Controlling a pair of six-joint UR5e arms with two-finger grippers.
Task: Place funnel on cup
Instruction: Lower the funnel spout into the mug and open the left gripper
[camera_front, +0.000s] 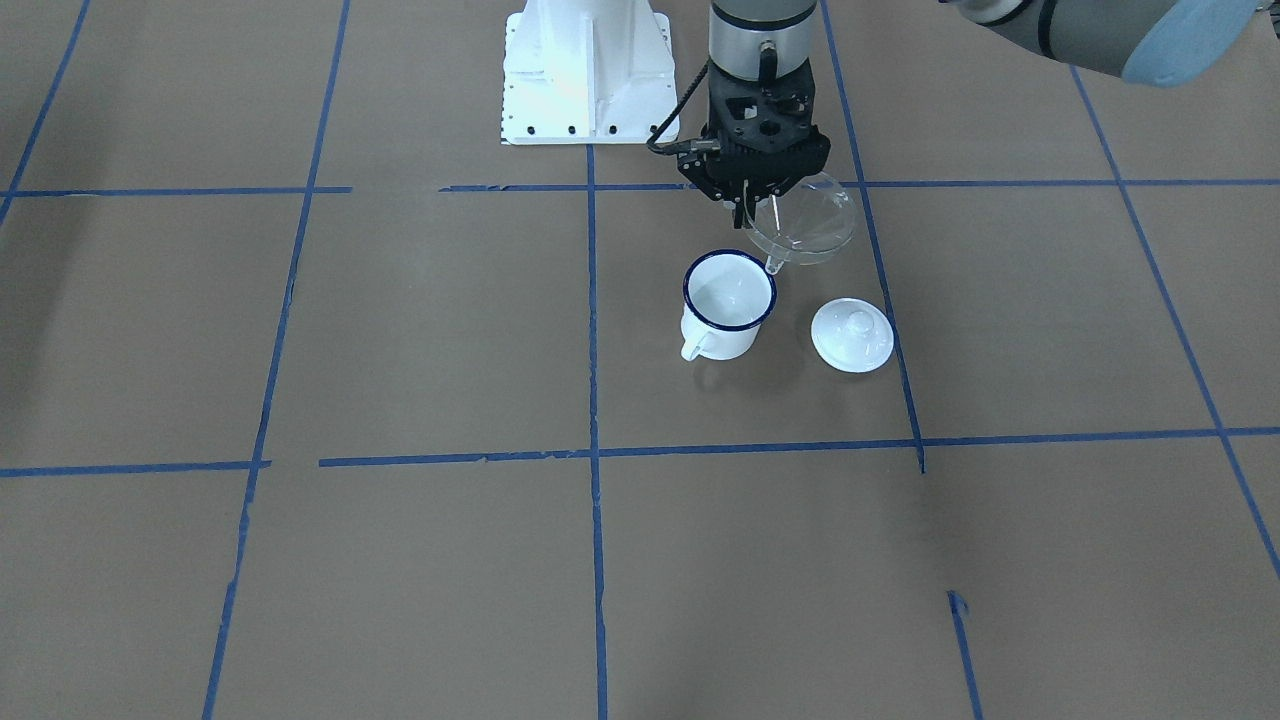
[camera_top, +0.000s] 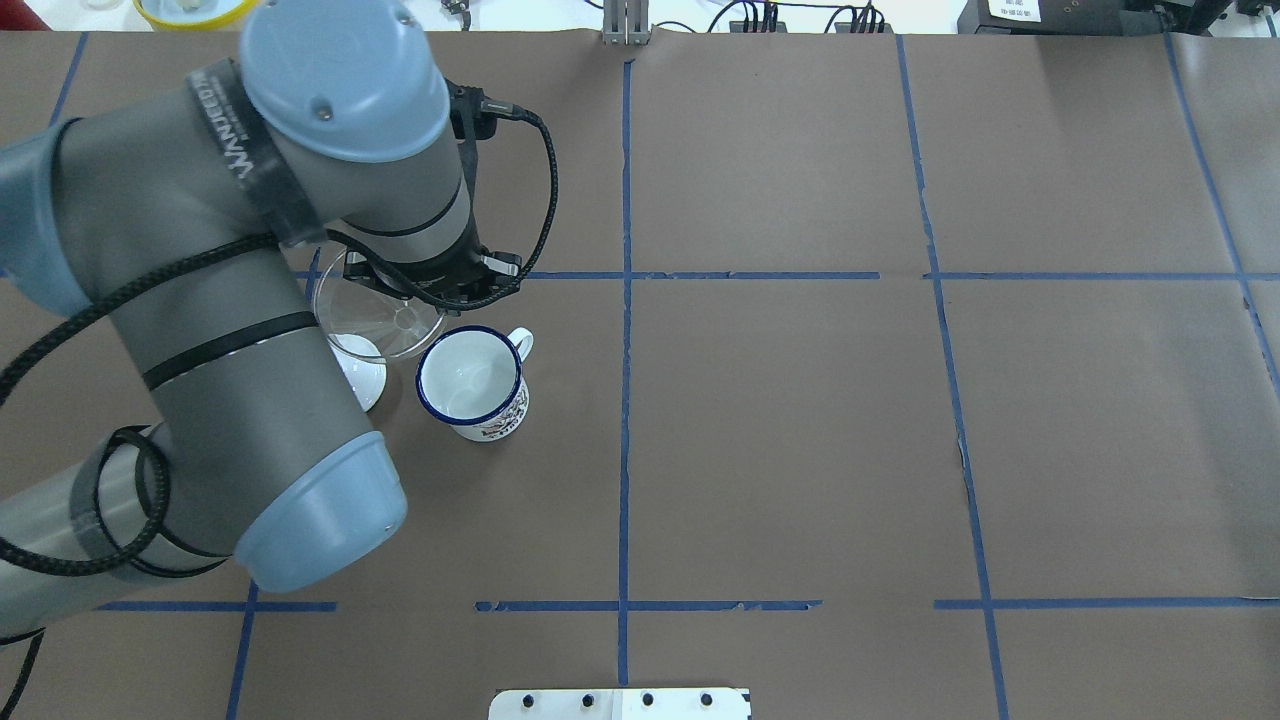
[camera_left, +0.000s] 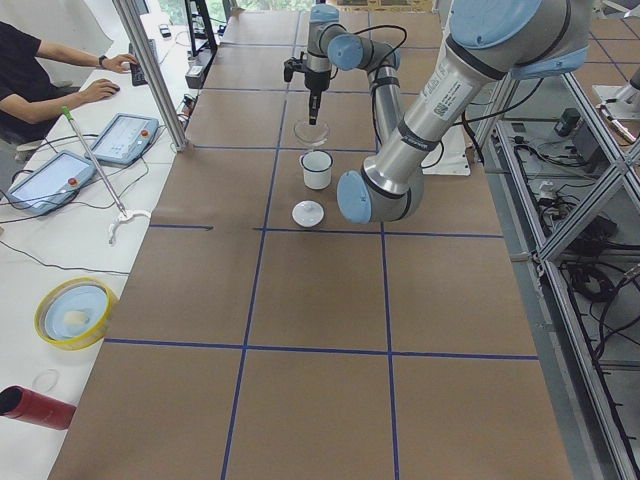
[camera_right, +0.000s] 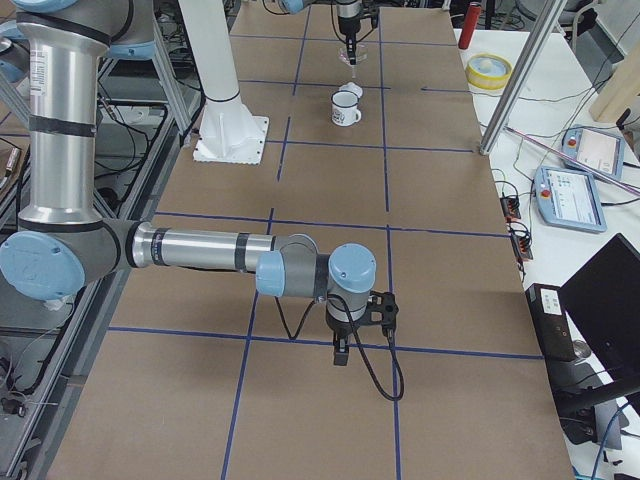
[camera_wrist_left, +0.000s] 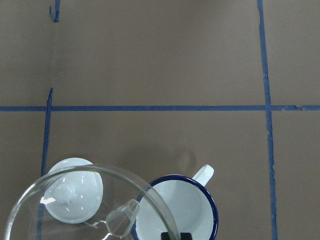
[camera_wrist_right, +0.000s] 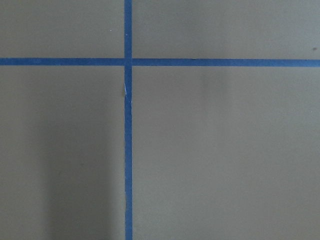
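Exterior front-facing, left claw pointing down, pinching funnel beside cup

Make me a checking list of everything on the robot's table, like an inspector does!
Surface: brown table with blue tape lines.
Job's things: funnel held up beside the cup, not on it yet.
Clutter: white lid beside cup.
Grippers: left gripper jaws shut on funnel rim; right gripper far off, cannot tell.
Cables: black cable along left arm.
Surroundings: operator and yellow bowl at side bench.
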